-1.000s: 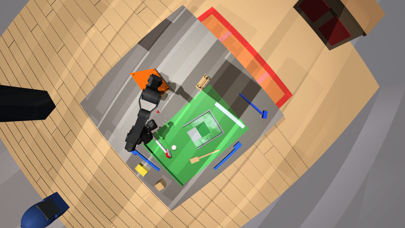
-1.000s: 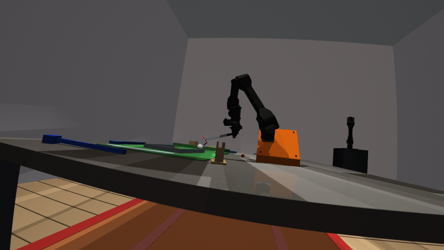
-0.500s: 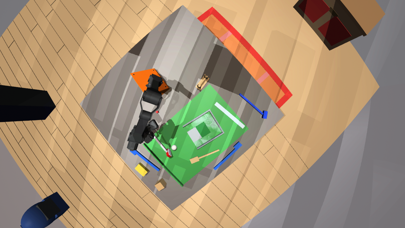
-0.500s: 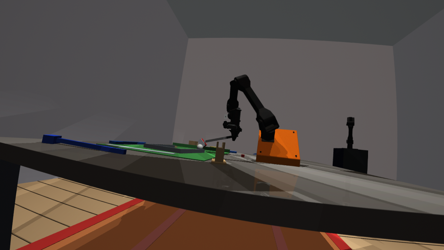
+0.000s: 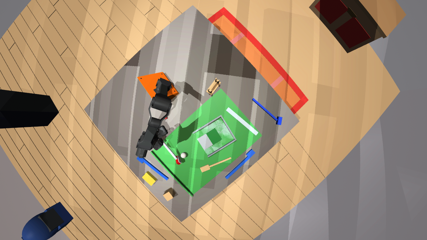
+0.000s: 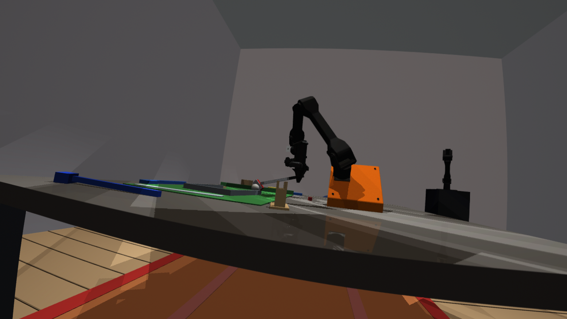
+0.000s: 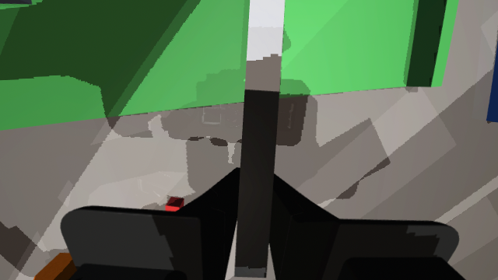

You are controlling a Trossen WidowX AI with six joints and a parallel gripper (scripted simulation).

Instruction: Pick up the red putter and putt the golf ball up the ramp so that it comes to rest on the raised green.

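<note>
My gripper (image 5: 160, 143) (image 6: 299, 179) (image 7: 251, 175) is shut on the dark grip of the red putter (image 5: 170, 151) (image 6: 277, 180) (image 7: 262, 74). The pale shaft slants down to the red head, low over the green mat (image 5: 186, 179). The white golf ball (image 5: 183, 155) (image 6: 255, 186) is on the mat just beside the head, on the ramp side; whether they touch cannot be told. The pale ramp (image 5: 204, 141) leads to the raised green (image 5: 214, 136), with grey rails (image 5: 222, 148) around its other sides. The ball and putter head are out of the wrist view.
A wooden putter (image 5: 219, 162) lies on the mat. Blue putters lie around it, one (image 5: 156, 170) near my gripper, others (image 5: 239, 165) (image 5: 265, 110) farther off. A yellow block (image 5: 149, 178), a tan block (image 5: 168, 195), a wooden stand (image 5: 213, 86) (image 6: 280, 197) and a small red cube (image 6: 309, 198) (image 7: 174, 204) are nearby.
</note>
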